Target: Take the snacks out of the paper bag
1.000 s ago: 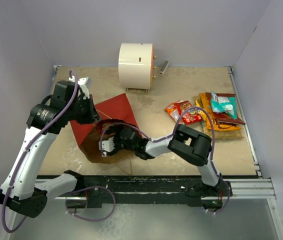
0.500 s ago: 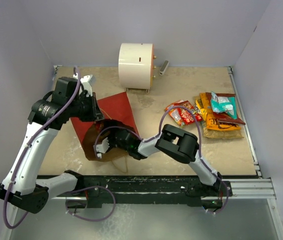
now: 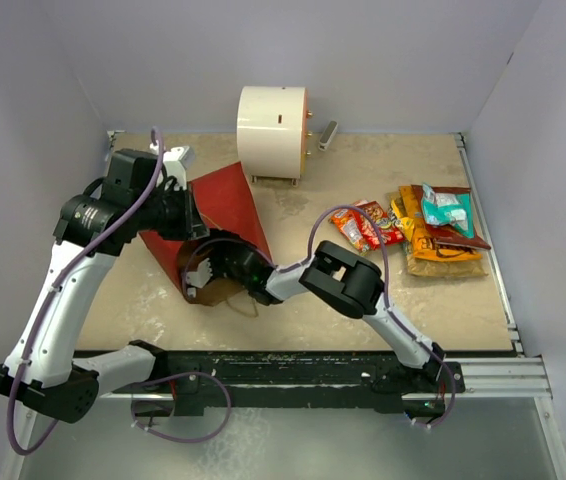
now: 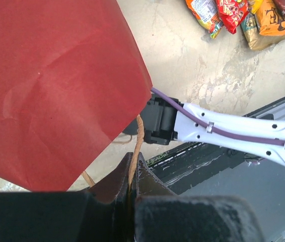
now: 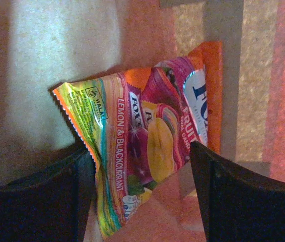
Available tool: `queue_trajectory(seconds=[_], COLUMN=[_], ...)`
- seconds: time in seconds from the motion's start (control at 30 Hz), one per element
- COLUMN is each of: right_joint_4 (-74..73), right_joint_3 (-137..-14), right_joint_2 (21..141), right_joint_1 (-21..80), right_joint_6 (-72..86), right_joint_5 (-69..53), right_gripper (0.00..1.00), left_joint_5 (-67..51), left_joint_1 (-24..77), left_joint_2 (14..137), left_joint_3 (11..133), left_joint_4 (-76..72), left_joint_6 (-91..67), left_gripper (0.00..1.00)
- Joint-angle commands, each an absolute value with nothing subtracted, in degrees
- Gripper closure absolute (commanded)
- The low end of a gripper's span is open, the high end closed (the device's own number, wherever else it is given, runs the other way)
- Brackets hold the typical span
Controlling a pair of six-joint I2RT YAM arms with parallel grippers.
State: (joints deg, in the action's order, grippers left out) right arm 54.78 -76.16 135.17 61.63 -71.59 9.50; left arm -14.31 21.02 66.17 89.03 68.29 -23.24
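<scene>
Between the R fingers, deep inside the bag: small crinkly foil candy packet (image 5: 142, 166), pink/yellow/green print w/ an orange edge, lying flat on brown kraft paper. This is the item in hand. R gripper (image 5: 140, 164) stands open, w/ one dark finger (image 5: 37, 201) on each long side of the packet. Packet fills nearly the whole gap. Can't tell if either pad touches foil; no pinch visible.

Around the R fingers: rectangular paper carrier bag (image 3: 225, 200), red outside, kraft inside, lying on its side w/ the mouth toward the arm bases. R arm reaches in through the mouth.

At the mouth's rim: L gripper (image 4: 131, 174) is closed tight on the thin brown twine handle (image 4: 137, 133) and holds that edge up, so the mouth gapes for the R arm.

Well apart from both grippers, on the far R side of the beige speckled table (image 3: 113, 290): snacks already out. These are two small candy packets, one orange-red and one red, and a stack of a yellow-orange chip bag (image 3: 443, 262), a dark red chip bag (image 3: 458, 205) and a small teal packet (image 3: 441, 215). Beyond the bag stands a white cylinder (image 3: 273, 120), not part of the task.

Step (judged): grasp of the candy packet, prob. last or near-last item; rest of the bag interior not visible.

Next move calls for: close R fingers square on the foil w/o catching kraft paper, then draw straight back out the mouth. L should keep the rim raised. Foil is slick and thin, so a slip or a crumpled corner grip is likely.
</scene>
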Motion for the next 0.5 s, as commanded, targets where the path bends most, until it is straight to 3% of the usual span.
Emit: queue_trajectory(seconds=[0.0,0.07,0.47], right_joint_4=[55.02,54.14,51.27], right_joint_3=[-80.74,-81.90,-82.73], right_joint_2=[135.43,135.99,133.98], right_joint_1=[59.05,58.61,57.46], right_joint_6=[-72.83,-72.82,-69.73], right_joint_5=[9.38,9.01,8.60], right_gripper=[0.28,0.34,0.94], left_joint_5=[-16.36,-16.99,-16.18], left_joint_1=[20.75,20.75,20.75], left_joint_2=[66.41,66.59,67.27], left_joint_3=[91.77,91.80,92.32], left_joint_4=[67.28,66.79,64.86], left_joint_6=[-21.53,-21.46,-22.36], left_gripper=[1.00,1.00,1.00])
